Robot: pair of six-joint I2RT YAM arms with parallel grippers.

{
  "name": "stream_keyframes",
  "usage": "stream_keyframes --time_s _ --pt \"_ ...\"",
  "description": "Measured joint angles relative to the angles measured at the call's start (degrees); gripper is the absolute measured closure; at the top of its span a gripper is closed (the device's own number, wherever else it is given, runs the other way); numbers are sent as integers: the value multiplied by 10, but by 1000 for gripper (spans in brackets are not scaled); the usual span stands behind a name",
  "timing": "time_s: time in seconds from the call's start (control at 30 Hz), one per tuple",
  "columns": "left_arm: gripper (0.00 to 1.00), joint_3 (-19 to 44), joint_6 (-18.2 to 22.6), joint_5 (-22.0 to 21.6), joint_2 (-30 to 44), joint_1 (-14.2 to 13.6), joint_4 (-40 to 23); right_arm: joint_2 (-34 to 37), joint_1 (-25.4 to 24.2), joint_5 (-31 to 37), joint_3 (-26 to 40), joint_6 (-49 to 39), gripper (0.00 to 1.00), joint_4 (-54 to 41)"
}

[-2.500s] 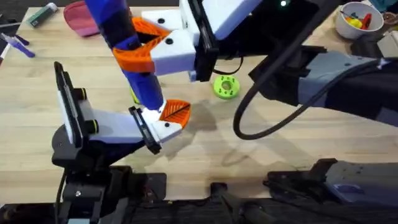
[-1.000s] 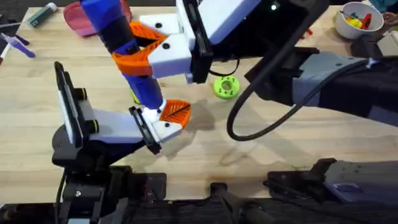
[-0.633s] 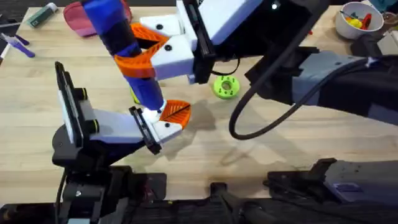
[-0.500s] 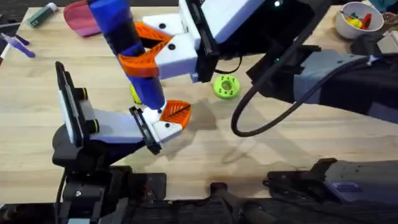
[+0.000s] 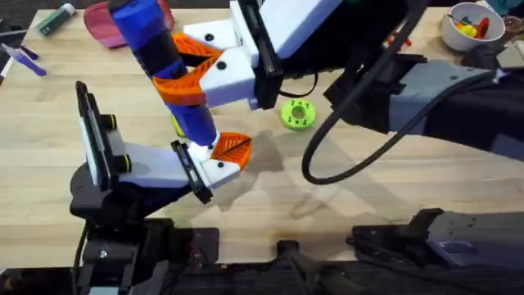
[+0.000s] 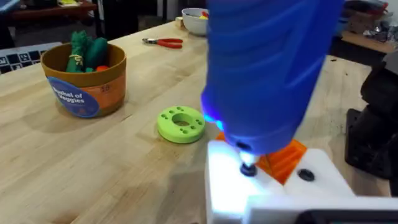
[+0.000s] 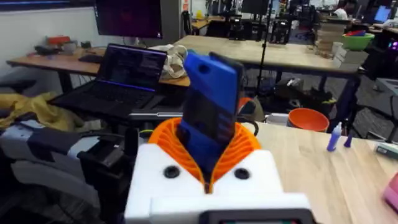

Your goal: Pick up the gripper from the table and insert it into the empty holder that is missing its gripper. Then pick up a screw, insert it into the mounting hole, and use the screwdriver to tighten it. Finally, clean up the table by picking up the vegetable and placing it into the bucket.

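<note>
My right gripper (image 5: 177,67) reaches across from the right and is shut on the blue screwdriver (image 5: 168,61), which stands nearly upright; its orange pads clamp the barrel (image 7: 208,134). The screwdriver's bit (image 6: 247,169) presses into a hole of the white holder (image 6: 227,186) on my left gripper (image 5: 225,157), whose fingers look shut together. The orange gripper tip (image 5: 232,147) sits in that mount. The screw is hidden under the bit. A sliver of the yellow vegetable (image 5: 175,124) shows behind the screwdriver. The bucket (image 6: 85,81) holds green toy vegetables.
A lime-green disc (image 5: 297,113) lies right of the screwdriver. A white bowl (image 5: 471,24) of toy vegetables is at the far right corner, a pink pouch (image 5: 105,23) and pens at the far left. Red pliers (image 6: 163,42) lie beyond the bucket. A black cable loops over the table's middle.
The screwdriver's top sways slightly side to side in the right gripper while its bit stays on the white mount. The left arm barely shifts.
</note>
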Motion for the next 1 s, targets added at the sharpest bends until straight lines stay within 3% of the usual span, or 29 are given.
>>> stream_keyframes --time_s 0.43,0.77,0.97,1.0 --pt "987 0 -2 0 1 0 0 0 0 -2 1 -12 977 -5" --pt "987 0 3 -1 -1 0 1 0 2 -21 -7 5 977 52" --pt "987 0 6 0 -6 0 1 -16 1 -21 43 -19 977 -96" --pt "987 1 9 -1 -10 0 3 -16 1 -15 93 -55 977 -217"
